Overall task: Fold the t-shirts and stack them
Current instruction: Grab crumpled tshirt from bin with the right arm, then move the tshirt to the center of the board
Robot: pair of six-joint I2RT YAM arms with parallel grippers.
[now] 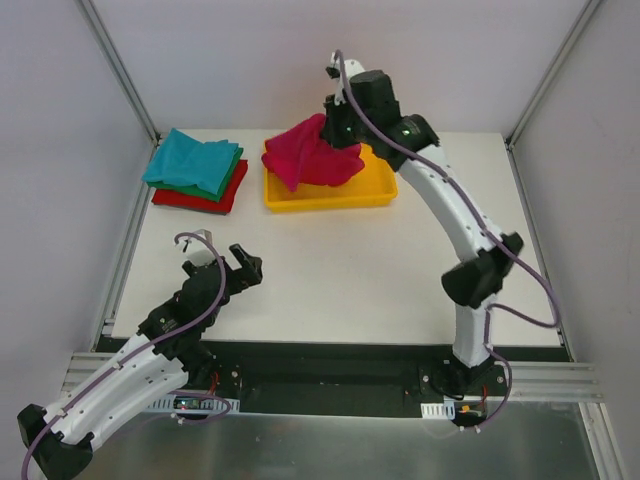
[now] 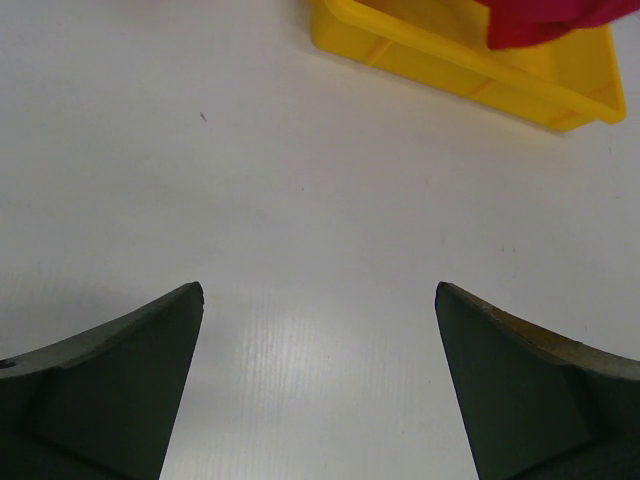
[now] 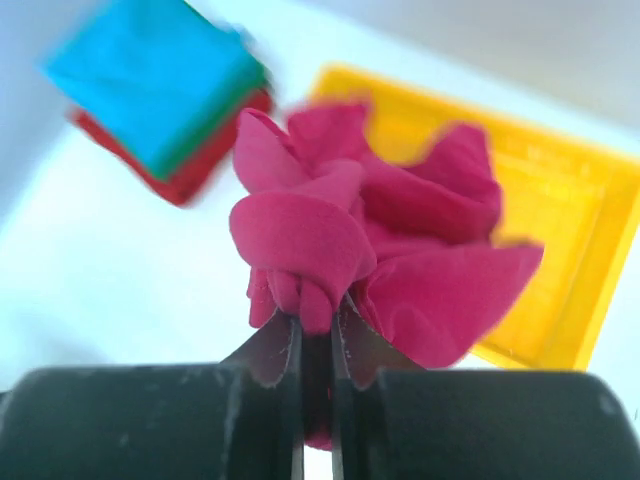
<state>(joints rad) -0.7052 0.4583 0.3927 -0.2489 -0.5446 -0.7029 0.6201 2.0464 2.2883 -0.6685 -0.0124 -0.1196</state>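
Observation:
A crumpled magenta-pink t-shirt (image 1: 315, 155) hangs bunched over the yellow tray (image 1: 380, 195) at the back of the table. My right gripper (image 1: 335, 118) is shut on a fold of that pink t-shirt (image 3: 340, 235), which bulges out above the pinching fingertips (image 3: 275, 345). At the back left lies a folded stack, a teal t-shirt (image 1: 195, 160) on top, a green one (image 1: 232, 182) under it and a red one (image 1: 190, 200) at the bottom. My left gripper (image 1: 228, 262) stands open above bare table at the front left, its fingers (image 2: 120, 375) wide apart with nothing between them.
The yellow tray (image 2: 470, 75) lies ahead and to the right of the left gripper, a corner of pink cloth (image 2: 545, 20) showing over it. White walls with metal corner posts (image 1: 120, 75) close in the table at the back and sides.

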